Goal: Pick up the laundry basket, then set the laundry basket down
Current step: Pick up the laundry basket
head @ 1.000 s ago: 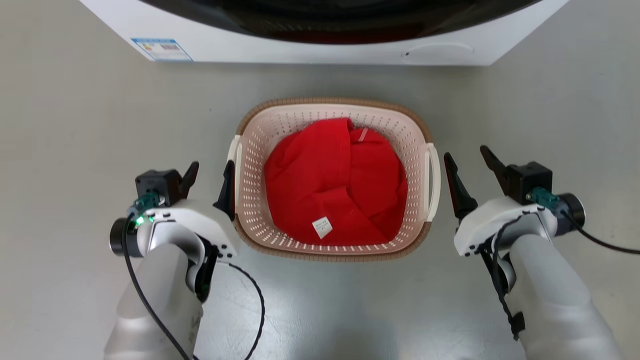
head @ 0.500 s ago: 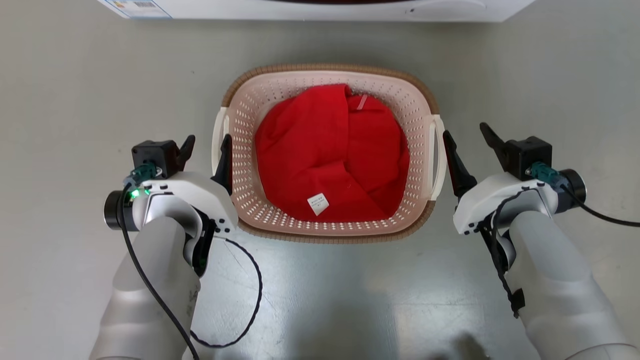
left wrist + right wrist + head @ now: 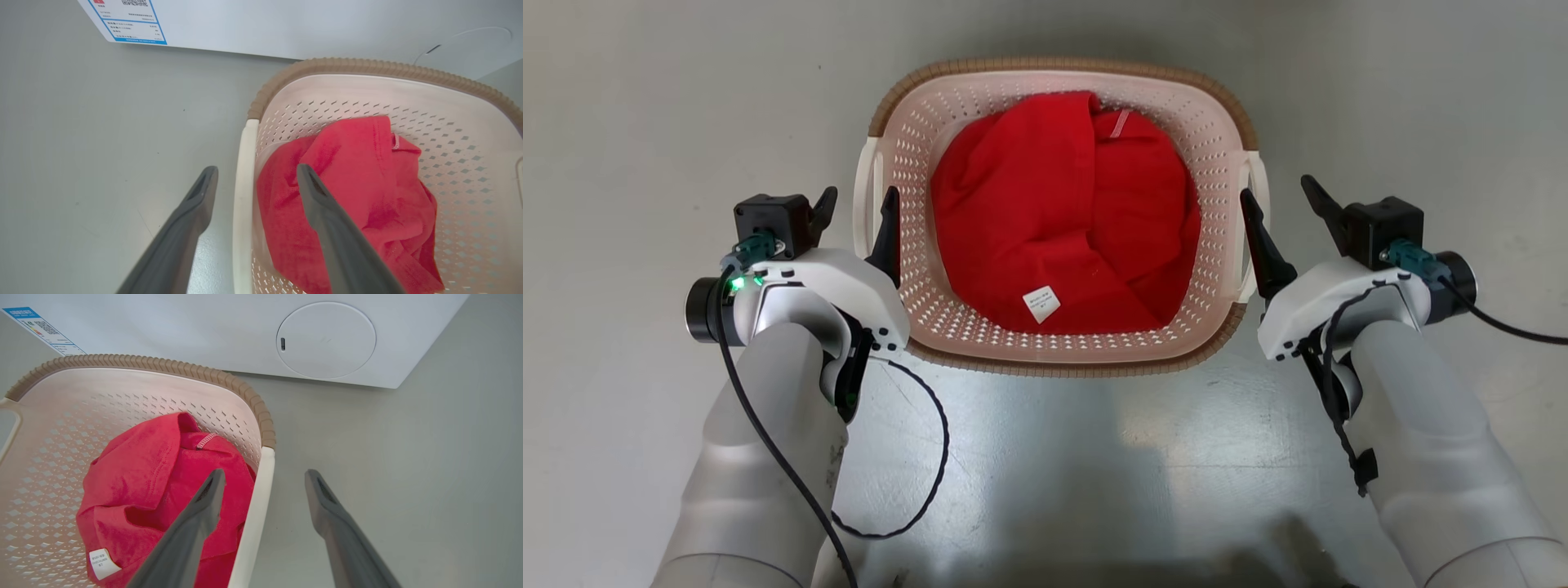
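No text could be read. A blue-bordered sticker (image 3: 132,20) on the white washer (image 3: 306,24) carried a QR code and rows of fine print, too small to make out. A white tag (image 3: 1041,304) on the red garment (image 3: 1054,204) in the laundry basket (image 3: 1058,64) bore short dark lines, illegible.

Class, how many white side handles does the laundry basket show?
2: the laundry basket's left handle, at the left end effector, and right handle, at the right end effector.

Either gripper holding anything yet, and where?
Nothing yet: left gripper and right gripper are open, each straddling a side handle of the laundry basket.
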